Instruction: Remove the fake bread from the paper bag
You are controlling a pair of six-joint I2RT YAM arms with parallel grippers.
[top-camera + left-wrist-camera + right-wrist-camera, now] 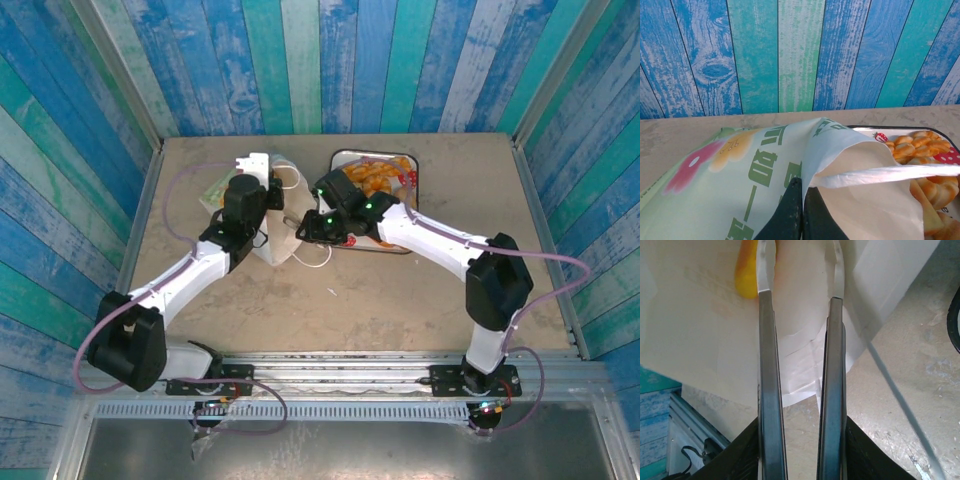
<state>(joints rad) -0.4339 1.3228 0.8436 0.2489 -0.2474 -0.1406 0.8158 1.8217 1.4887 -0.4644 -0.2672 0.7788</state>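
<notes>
The fake bread [372, 175] is a heap of glossy golden-orange twisted rolls and tan pieces lying in a dark-rimmed white tray [416, 190] printed with red strawberries, at the far middle of the table [400, 300]. Just left of it lies the paper bag [280, 235], its opening on the tray side: smooth, creased white paper with green lettering, pink and yellow flowers and thin white cord handles. The left gripper [258, 172] has its dark fingers [790, 210] clenched on the edge of the bag's mouth. The right gripper [802, 260] meets the bag from the right, its long flat metal fingers a little apart against white paper, beside a blurred yellow-orange patch I cannot name. The table is matt, speckled beige; painted blue and green planks [790, 55] stand behind.
</notes>
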